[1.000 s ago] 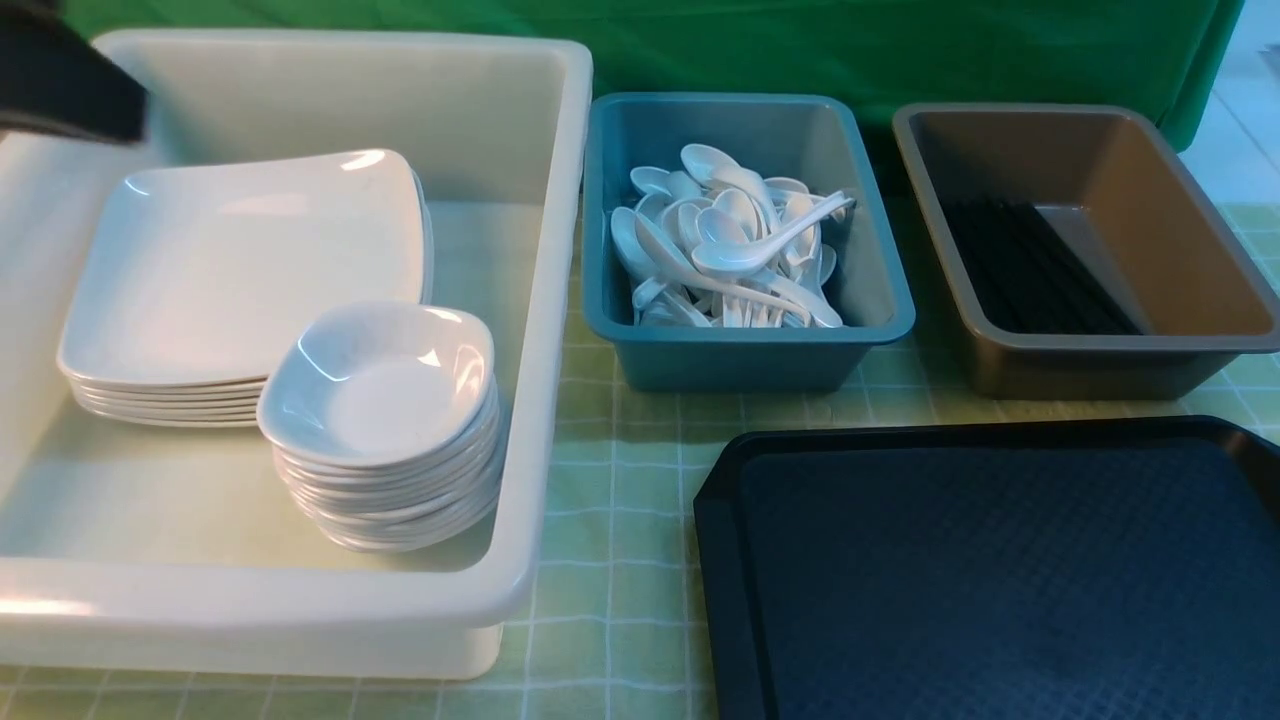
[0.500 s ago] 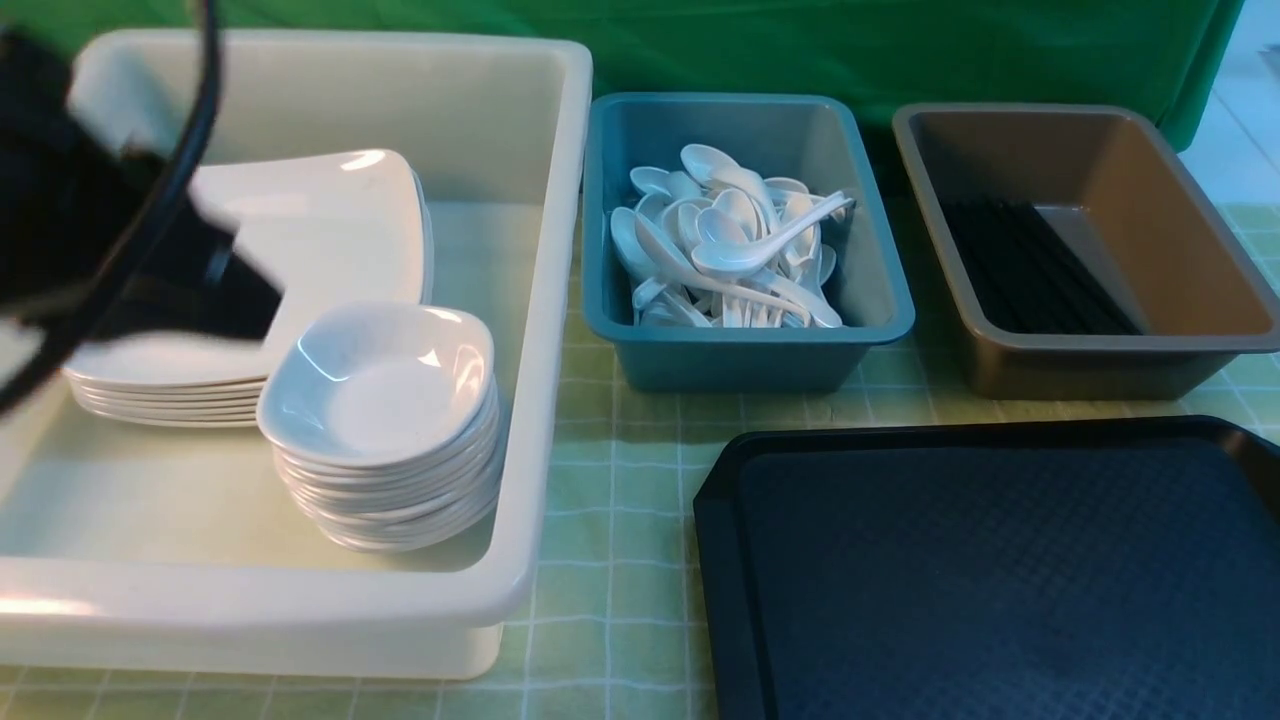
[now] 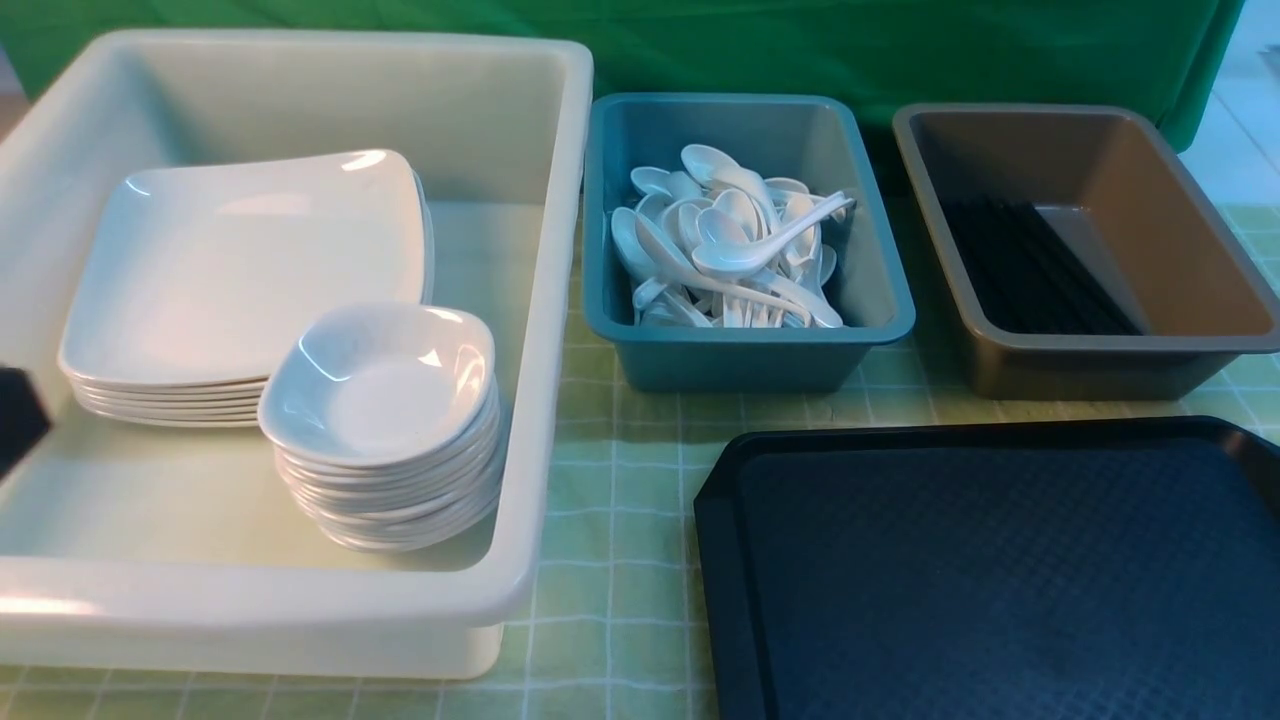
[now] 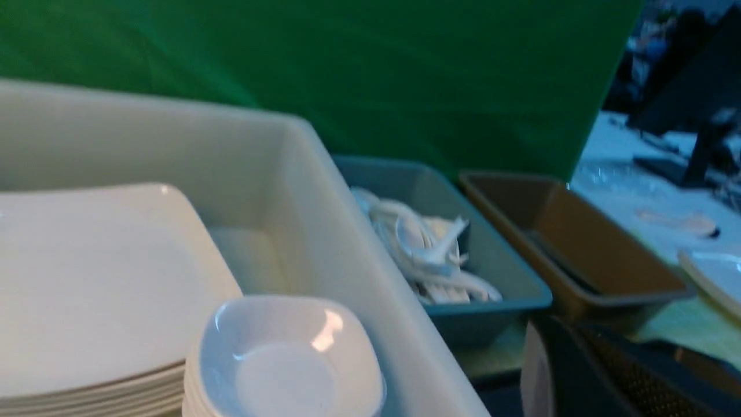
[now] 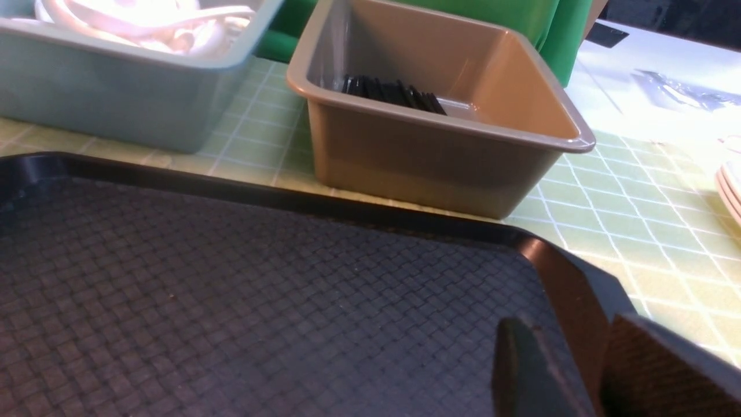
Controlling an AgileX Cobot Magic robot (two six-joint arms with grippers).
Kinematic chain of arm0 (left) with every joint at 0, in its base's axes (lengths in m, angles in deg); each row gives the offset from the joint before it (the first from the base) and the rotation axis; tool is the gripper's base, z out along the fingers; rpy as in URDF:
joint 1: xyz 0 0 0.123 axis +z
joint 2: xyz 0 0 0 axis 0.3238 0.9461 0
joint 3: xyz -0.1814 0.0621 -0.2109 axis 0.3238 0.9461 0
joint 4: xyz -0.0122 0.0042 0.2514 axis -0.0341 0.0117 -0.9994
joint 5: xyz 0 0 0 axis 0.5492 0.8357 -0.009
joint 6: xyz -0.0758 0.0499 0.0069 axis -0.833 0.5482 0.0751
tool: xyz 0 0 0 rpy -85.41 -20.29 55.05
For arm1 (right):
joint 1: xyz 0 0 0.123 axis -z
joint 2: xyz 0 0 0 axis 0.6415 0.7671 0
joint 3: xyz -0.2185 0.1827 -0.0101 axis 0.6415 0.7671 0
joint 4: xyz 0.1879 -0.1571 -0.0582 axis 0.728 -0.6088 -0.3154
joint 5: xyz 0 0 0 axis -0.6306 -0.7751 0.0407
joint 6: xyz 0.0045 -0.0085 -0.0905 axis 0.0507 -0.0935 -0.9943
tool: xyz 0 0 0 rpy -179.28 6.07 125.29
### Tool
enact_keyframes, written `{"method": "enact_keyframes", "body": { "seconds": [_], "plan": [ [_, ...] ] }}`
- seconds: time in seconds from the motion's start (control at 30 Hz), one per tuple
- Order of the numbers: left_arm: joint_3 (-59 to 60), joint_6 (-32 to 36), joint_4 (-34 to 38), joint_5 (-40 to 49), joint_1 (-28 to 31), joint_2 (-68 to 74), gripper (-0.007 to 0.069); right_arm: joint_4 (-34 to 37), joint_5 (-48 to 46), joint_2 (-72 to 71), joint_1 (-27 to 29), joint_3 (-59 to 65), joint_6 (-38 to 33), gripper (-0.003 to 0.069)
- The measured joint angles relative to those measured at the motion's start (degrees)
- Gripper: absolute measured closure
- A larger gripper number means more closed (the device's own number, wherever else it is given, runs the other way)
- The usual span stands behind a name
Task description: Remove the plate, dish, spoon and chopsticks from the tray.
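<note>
It looks like a staged canteen dish-sorting bench: a green backdrop cloth [image 3: 800, 40] behind a checked green tablecloth [image 3: 610, 520], with a white tub [image 3: 540, 300] of stacked crockery at left.

Left arm [image 3: 15, 415] now near frame edge

**Both arms mostly out of frame, left shut, right parted**

From the front we only catch a dark sliver of the left arm [image 3: 18, 418] at the far left edge; no right arm there. In its wrist view we see the left gripper [image 4: 584, 370] as dark blurred fingers low in frame, closed together, nothing between them. In the right wrist view the right gripper [image 5: 584, 370] shows two dark fingers [image 5: 521, 370] with a gap, holding nothing.
</note>
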Motion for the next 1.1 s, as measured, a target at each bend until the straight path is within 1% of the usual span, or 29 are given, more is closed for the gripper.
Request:
{"method": "enact_keyframes", "body": {
  "seconds": [0.17,0.37,0.47,0.63,0.73,0.77,0.87,0.9,1.0,1.1],
  "plan": [
    [5.4,0.0,-1.7,-2.2,0.0,-5.6,0.0637,0.0,0.0,0.0,0.0,0.0,0.0,0.0452],
    [7.7,0.1,-3.6,-1.1,0.0,-5.8,0.0637,0.0,0.0,0.0,0.0,0.0,0.0,0.0442],
    [8.8,0.1,-5.7,-1.6,0.0,-5.8,0.0637,0.0,0.0,0.0,0.0,0.0,0.0,0.0435],
    [14.4,0.1,-8.6,-7.7,0.4,-5.9,0.0637,0.0,0.0,0.0,0.0,0.0,0.0,0.0426],
    [22.0,0.1,-8.2,-15.8,3.6,-5.9,0.0637,0.0,0.0,0.0,0.0,0.0,0.0,0.0424],
    [24.6,0.1,-7.7,-18.9,5.7,-6.3,0.0637,0.0,0.0,0.0,0.0,0.0,0.0,0.0424],
    [28.0,0.1,-7.6,-20.6,8.2,-8.1,0.0637,0.0,0.0,0.0,0.0,0.0,0.1,0.0424],
    [30.0,0.1,-8.4,-21.3,10.2,-9.6,0.0637,0.0,0.0,0.0,0.0,0.0,0.1,0.0422],
    [31.5,0.1,-10.7,-18.7,13.8,-13.9,0.0637,0.0,0.0,0.0,0.0,0.0,0.1,0.0420],
    [31.7,-0.5,-12.7,-13.0,15.3,-14.7,0.0637,0.0,0.0,0.0,0.0,0.0,0.1,0.0420]
  ]
}}
